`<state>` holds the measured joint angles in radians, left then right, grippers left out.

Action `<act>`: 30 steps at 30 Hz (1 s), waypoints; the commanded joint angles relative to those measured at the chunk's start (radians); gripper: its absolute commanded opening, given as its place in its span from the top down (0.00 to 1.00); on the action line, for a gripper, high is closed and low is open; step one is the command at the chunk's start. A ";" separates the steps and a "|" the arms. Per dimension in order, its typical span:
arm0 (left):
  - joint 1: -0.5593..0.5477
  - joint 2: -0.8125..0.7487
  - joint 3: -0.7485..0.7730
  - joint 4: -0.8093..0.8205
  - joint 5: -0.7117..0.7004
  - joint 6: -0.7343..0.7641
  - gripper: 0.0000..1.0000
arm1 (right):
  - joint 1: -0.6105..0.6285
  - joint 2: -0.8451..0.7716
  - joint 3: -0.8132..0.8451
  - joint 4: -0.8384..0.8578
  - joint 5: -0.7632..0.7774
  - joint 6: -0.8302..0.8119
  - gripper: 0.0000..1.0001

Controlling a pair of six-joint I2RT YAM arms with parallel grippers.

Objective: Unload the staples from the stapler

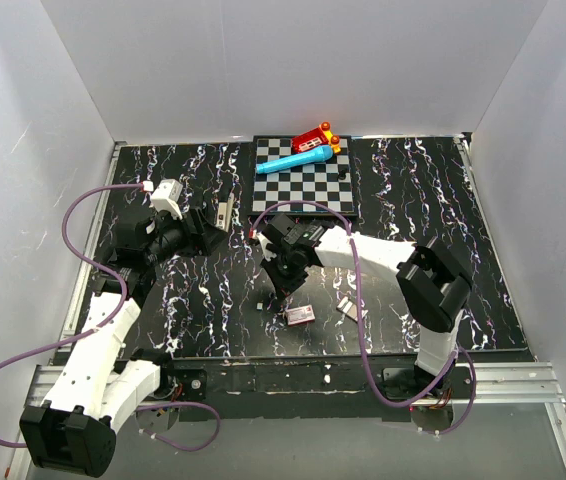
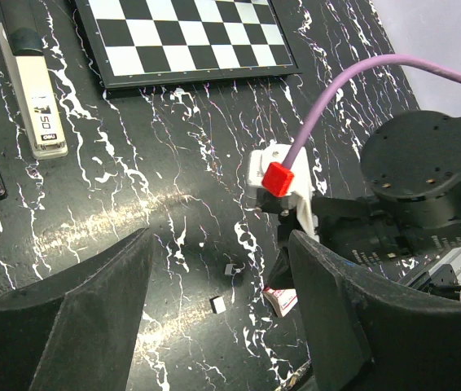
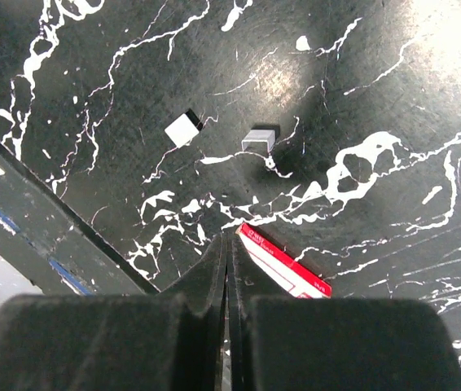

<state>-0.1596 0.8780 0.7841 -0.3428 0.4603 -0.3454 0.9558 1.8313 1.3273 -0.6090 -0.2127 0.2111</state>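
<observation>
Above the worktop (image 3: 393,73), my right claw (image 3: 227,244) is pinched shut, seemingly empty; my left claw (image 2: 221,244) gapes wide. Staple clumps (image 3: 261,138) lie loose; next, probably, I open my right claw over them.

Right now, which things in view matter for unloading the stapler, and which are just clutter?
Job:
- stapler
- two small grey blocks, probably staples
- left gripper, open
- right gripper, shut

Lying about:
- chessboard
- blue pen-shaped item
- red-and-yellow toy
- pink-and-white box
</observation>
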 commanded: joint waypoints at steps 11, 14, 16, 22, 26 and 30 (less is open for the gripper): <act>-0.003 -0.014 0.006 0.010 0.012 -0.003 0.34 | 0.011 0.121 0.144 -0.069 0.019 0.039 0.99; -0.003 -0.017 0.006 0.010 0.014 -0.004 0.34 | 0.009 0.143 0.167 -0.080 0.027 0.040 0.99; -0.003 -0.019 0.006 0.008 0.015 -0.003 0.34 | 0.009 0.151 0.176 -0.080 0.032 0.045 0.99; -0.003 -0.022 0.007 0.008 0.020 -0.003 0.34 | 0.009 0.187 0.219 -0.103 0.036 0.051 0.99; -0.003 -0.024 0.007 0.008 0.021 -0.003 0.34 | 0.011 0.201 0.230 -0.107 0.039 0.056 0.99; -0.003 -0.024 0.007 0.008 0.021 -0.003 0.34 | 0.009 0.215 0.250 -0.110 0.047 0.060 0.99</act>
<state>-0.1593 0.8768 0.7841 -0.3431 0.4633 -0.3500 0.9581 2.0224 1.5200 -0.7021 -0.1810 0.2596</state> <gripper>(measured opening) 0.661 0.022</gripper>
